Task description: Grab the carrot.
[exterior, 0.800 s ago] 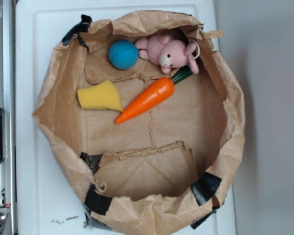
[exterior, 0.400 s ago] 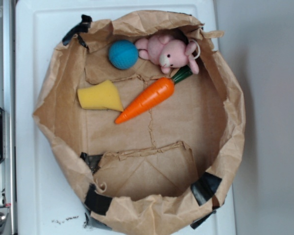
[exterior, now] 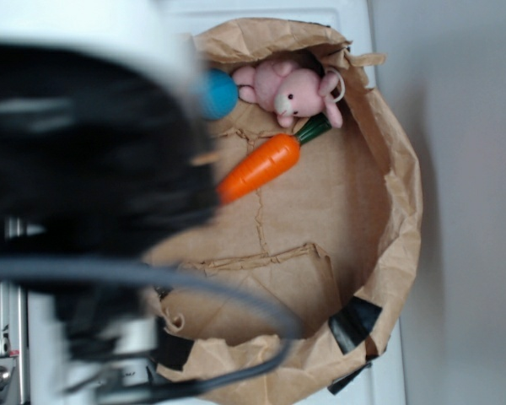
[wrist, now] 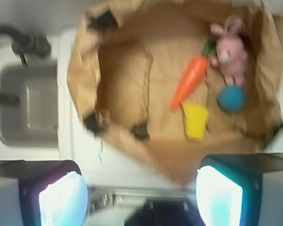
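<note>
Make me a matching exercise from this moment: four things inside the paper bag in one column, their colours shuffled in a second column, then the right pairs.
Things:
1. carrot
2. ball
3. stuffed bunny
4. sponge wedge

Colours:
A. pink
B. yellow
C. orange with a green stem end
D. blue

Pairs: 1-C, 2-D, 3-A, 4-B

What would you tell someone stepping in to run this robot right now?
Gripper: open and empty, high above the paper bag's near rim.
Carrot: lying untouched on the bag floor, green stem end beside the pink bunny, tip next to the yellow sponge. Blue ball lies near the bunny.
Done: the arm is over the bag, blocking much of the exterior view.
Left: lower onto the carrot, close on it, lift.
</note>
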Robot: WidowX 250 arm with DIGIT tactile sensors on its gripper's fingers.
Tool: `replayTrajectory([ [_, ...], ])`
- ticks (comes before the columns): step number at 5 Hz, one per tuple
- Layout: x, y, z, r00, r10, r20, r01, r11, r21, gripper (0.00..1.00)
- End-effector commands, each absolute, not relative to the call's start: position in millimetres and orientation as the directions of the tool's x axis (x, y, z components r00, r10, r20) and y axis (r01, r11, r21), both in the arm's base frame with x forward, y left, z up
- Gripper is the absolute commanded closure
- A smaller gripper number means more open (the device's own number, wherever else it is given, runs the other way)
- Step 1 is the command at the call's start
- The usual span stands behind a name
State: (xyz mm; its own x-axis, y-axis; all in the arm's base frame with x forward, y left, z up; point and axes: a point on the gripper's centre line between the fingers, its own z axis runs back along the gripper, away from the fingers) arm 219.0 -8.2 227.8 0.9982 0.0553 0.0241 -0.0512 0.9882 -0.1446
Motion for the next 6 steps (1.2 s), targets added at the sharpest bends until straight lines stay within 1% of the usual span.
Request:
replayTrajectory([
  [1, 268.2, 15.7, 218.9, 0.989, 0.118, 0.091, -0.105, 0.986, -0.132, 0.0],
  [3, 268.2, 15.7, 218.9, 0.989, 0.118, 0.091, -0.105, 0.986, -0.132, 0.0],
  [4, 282.2, 21.4, 172.1, 0.956, 0.258, 0.143, -0.238, 0.961, -0.139, 0.0],
  [5, 294.0, 31.7, 138.1, 0.935, 0.322, 0.151, -0.298, 0.941, -0.16, 0.0],
  [6, 301.4, 40.6, 105.8, 0.905, 0.37, 0.211, -0.347, 0.927, -0.141, 0.0],
])
